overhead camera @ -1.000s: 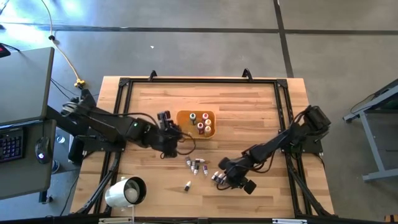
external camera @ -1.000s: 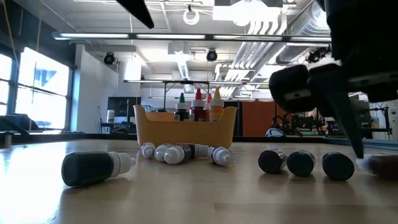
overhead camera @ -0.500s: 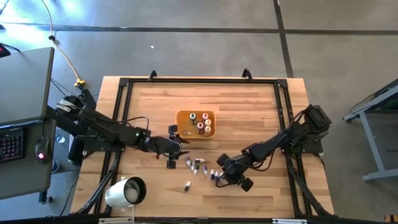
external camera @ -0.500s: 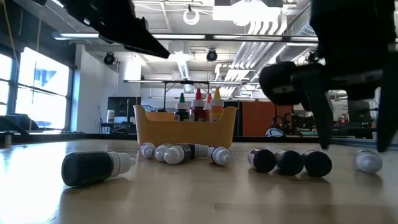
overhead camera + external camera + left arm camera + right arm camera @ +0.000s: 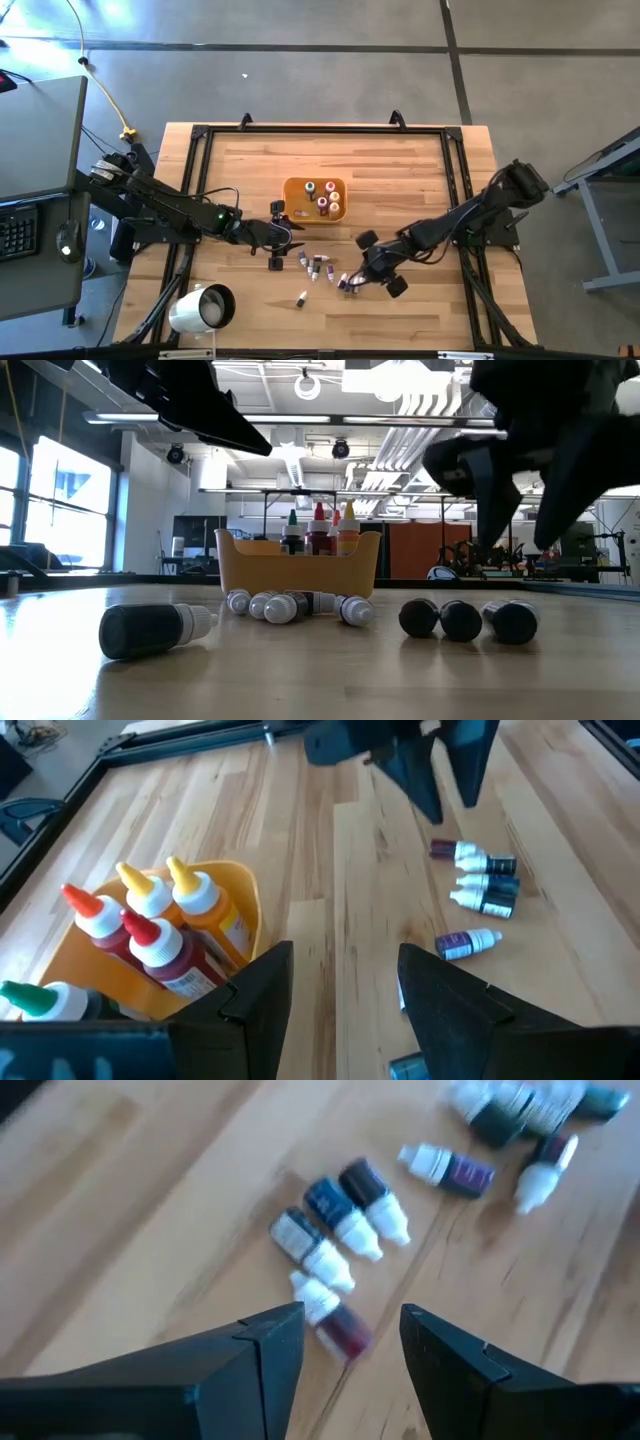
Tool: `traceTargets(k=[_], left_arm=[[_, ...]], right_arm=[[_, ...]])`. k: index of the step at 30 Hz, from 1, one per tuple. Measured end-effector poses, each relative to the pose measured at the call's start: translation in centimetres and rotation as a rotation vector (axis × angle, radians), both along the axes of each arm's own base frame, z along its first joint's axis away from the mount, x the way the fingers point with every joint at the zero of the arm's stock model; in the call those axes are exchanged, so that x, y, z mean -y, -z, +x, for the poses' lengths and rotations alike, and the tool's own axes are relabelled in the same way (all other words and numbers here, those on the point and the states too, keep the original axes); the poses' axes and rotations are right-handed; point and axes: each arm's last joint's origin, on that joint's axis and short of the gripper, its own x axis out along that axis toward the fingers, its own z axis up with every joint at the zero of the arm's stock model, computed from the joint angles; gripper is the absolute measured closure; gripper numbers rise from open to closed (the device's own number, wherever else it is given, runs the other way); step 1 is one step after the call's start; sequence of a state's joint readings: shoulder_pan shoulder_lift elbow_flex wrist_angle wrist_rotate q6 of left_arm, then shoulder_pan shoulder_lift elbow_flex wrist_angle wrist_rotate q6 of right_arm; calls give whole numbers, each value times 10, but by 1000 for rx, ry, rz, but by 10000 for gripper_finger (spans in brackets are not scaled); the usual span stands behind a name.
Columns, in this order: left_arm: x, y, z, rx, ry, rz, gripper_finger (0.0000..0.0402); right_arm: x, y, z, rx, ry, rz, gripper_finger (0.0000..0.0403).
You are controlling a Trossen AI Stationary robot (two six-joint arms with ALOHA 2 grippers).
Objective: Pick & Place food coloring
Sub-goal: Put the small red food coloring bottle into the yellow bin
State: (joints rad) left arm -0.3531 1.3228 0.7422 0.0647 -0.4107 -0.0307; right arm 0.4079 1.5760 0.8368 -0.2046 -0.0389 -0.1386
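Observation:
The food coloring bottles lie on their sides on the wooden table in loose groups. One red bottle lies just below my right gripper, which hovers open above that group and touches nothing. Several more bottles stand upright in the orange tray. My left gripper hangs open, slanting down, between the tray and the loose bottles, with nothing between its fingers.
A single bottle lies apart toward the near edge. A white cylinder lies on its side at the near left corner. Black frame rails run along the table's sides. Bare wood lies at the far side and the near right.
My left gripper has come down from beside the tray toward the loose bottles and tipped from pointing steeply down to a flatter slant, then kept still. My right gripper has risen off the bottles and turned a little. The three dark bottles under it have slid slightly toward the table's left.

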Motion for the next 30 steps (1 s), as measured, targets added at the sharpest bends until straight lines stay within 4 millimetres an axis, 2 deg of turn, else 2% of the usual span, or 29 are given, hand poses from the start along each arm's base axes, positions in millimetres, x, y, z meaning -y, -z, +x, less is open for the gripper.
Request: traceTargets(k=[7,12,22,25,30], left_arm=[[0,0,0,-2,1,0,222],[0,0,0,-4,1,1,222],[0,0,0,-5,1,1,222],[0,0,0,-6,1,1,222],[0,0,0,-6,1,1,222]], right_arm=[[10,25,11,-52,-3,-49,242],[13,32,14,-67,-58,-47,242],[11,31,15,-63,-53,-6,242],[13,31,15,-68,29,-21,242],[18,20,14,-97,188,81,242]])
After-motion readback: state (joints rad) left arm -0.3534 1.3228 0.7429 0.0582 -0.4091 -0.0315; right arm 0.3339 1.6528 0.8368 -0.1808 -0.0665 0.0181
